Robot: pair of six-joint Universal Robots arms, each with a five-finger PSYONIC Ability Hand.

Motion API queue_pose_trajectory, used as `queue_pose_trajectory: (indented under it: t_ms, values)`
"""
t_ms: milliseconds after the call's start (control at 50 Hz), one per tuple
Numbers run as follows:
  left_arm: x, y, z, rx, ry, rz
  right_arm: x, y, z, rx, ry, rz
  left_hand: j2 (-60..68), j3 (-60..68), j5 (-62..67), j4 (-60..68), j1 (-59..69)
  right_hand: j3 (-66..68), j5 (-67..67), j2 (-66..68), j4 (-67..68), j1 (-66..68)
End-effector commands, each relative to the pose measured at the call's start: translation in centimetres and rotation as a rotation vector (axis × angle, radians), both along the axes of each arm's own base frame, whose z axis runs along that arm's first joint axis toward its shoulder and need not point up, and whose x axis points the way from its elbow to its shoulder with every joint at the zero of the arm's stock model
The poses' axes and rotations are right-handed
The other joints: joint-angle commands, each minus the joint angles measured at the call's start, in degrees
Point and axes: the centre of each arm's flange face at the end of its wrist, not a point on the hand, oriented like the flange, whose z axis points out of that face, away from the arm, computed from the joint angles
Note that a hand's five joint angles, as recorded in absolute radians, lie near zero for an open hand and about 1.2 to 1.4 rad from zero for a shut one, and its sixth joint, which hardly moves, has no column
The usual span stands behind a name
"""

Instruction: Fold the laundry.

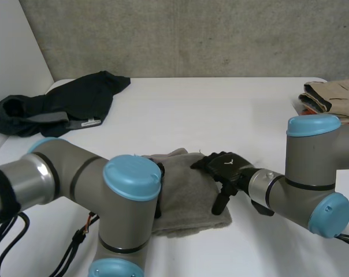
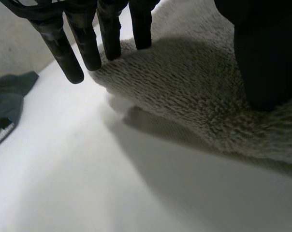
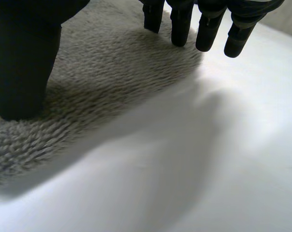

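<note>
One grey fleecy towel (image 1: 189, 193) lies on the white bench (image 1: 221, 115) between the arms. The left hand (image 2: 88, 38) lays straight, spread fingers on its left edge, thumb pressing down. The right hand (image 1: 226, 167) does likewise at its right edge. A black garment (image 1: 65, 104) and tan clothes (image 1: 333, 95) lie well apart.

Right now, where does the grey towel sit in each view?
Head view: grey towel on the white table, between the arms, right hand on it.
Left wrist view: towel under the left hand, edge at its fingertips.
Right wrist view: towel under the right hand's thumb and fingertips.
Shared landmark: the towel's edge against the white table.
</note>
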Motion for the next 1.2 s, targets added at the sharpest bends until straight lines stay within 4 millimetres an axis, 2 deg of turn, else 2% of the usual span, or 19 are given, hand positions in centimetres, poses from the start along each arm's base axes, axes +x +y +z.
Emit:
queue_pose_trajectory:
  t_ms: [20, 60, 120, 160, 220, 280, 360, 520, 600, 720, 900, 1080, 1160, 1200]
  values:
    - [-0.7, -0.6, 5.6, -0.105, 0.140, -0.036, -0.2, 0.0, 2.6, -0.211, 0.060, -0.026, -1.19, -1.51, -0.55, -1.03, 0.12, -2.37, -2.77, -2.04, -2.40, -2.35]
    - [-1.2, -0.7, 8.1, -0.140, 0.209, -0.101, 0.3, 1.2, 4.0, -0.292, 0.036, -0.001, -1.02, -1.34, -0.38, -0.86, 0.29, -2.37, -2.77, -2.04, -2.40, -2.35]
    - [-1.5, -1.0, 10.2, -0.169, 0.272, -0.177, 0.3, 3.0, 6.1, -0.406, -0.018, 0.020, 0.83, 0.50, 1.46, 0.99, 2.13, -2.37, -2.77, -2.04, -2.40, -2.35]
    - [-1.4, -1.5, 11.7, -0.180, 0.318, -0.261, 0.0, 4.2, 6.4, -0.442, -0.038, 0.031, 1.50, 1.18, 2.14, 1.66, 2.81, -2.37, -2.77, -2.04, -2.40, -2.35]
    - [-1.5, -1.7, 13.0, -0.172, 0.367, -0.378, -0.3, 6.0, 4.9, -0.449, -0.047, 0.055, 3.84, 3.52, 4.48, 4.00, 5.15, -2.37, -2.77, -2.04, -2.40, -2.35]
    - [-1.9, -1.4, 13.2, -0.153, 0.385, -0.475, -0.3, 8.4, 2.9, -0.435, -0.026, 0.107, 3.86, 3.54, 4.50, 4.02, 5.17, -2.37, -2.77, -2.04, -2.40, -2.35]
    - [-2.2, -1.2, 13.1, -0.126, 0.399, -0.562, -0.2, 10.0, 1.5, -0.445, -0.006, 0.157, 3.19, 2.87, 3.83, 3.35, 4.50, -2.37, -2.77, -2.04, -2.40, -2.35]
    - [-2.1, -1.5, 12.8, -0.125, 0.394, -0.537, 0.4, 9.8, -1.5, -0.430, 0.010, 0.199, 1.85, 1.53, 2.49, 2.01, 3.15, -2.37, -2.77, -2.04, -2.40, -2.35]
    - [-2.2, -1.4, 12.6, -0.120, 0.392, -0.540, 0.7, 9.3, -2.1, -0.452, 0.023, 0.204, 1.67, 1.35, 2.31, 1.83, 2.98, -1.79, -2.19, -1.45, -1.82, -1.77]
    - [-2.3, -1.4, 12.2, -0.111, 0.388, -0.537, 1.2, 8.4, -2.4, -0.503, 0.017, 0.198, 0.83, 0.51, 1.47, 0.99, 2.14, 4.60, 4.20, 4.93, 4.57, 4.62]
    - [-2.3, -1.5, 12.2, -0.111, 0.389, -0.536, 1.7, 7.6, -3.0, -0.508, 0.016, 0.201, 0.83, 0.51, 1.47, 0.99, 2.14, 7.46, 7.06, 7.79, 7.43, 7.48]
    - [-2.2, -1.6, 12.3, -0.114, 0.392, -0.533, 2.2, 7.0, -2.8, -0.527, -0.001, 0.200, 0.83, 0.51, 1.47, 0.99, 2.14, 11.16, 10.76, 11.50, 11.13, 11.18]
    - [-2.2, -1.6, 12.2, -0.111, 0.390, -0.532, 2.5, 6.6, -2.8, -0.538, -0.015, 0.199, 0.83, 0.51, 1.47, 0.99, 2.14, 24.08, 23.68, 24.41, 24.05, 24.10]
    - [-2.1, -1.7, 12.3, -0.113, 0.391, -0.530, 2.9, 6.3, -2.7, -0.560, -0.036, 0.203, 1.00, 0.67, 1.64, 1.16, 2.30, 43.55, 43.15, 43.89, 43.53, 43.58]
